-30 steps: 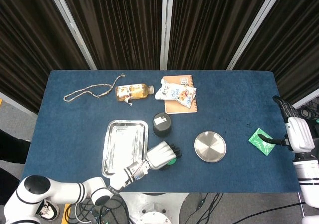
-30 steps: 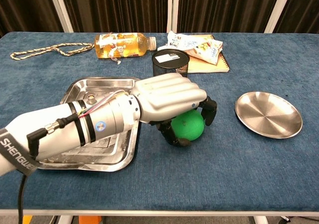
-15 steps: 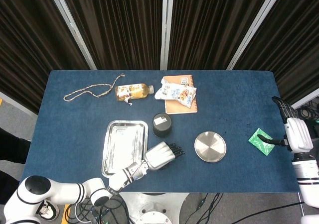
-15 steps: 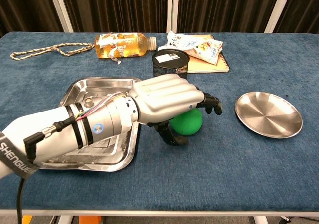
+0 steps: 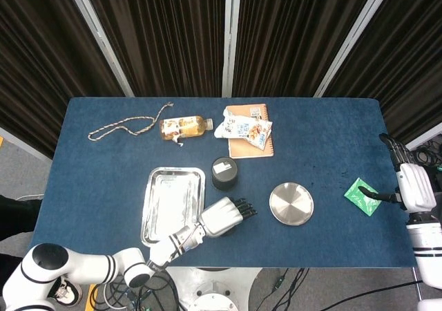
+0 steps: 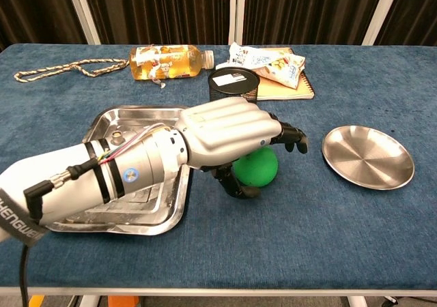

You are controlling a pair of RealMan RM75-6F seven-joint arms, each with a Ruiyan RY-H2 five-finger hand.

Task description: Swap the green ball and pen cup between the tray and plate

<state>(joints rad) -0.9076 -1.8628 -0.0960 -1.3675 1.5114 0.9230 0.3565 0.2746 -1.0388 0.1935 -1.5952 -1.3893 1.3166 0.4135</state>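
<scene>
The blue surface [image 6: 205,252] carries everything. The steel tray [image 6: 130,119] lies left of centre with its long axis running from 12 to 6 o'clock in the head view. The left hand [image 6: 229,133] hovers over the green ball [image 6: 258,168], fingers spread apart and extended toward 3 o'clock, thumb beside the ball, not clamped on it. The ball sits on the surface between the tray and the round plate [image 6: 369,157]. The pen cup [image 6: 233,84] stands upside down at 12 o'clock from the ball. The right hand [image 5: 412,186] hangs open off the surface's right edge.

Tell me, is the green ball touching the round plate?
Apart. The chest view shows bare blue tablecloth between the green ball and the round plate.
</scene>
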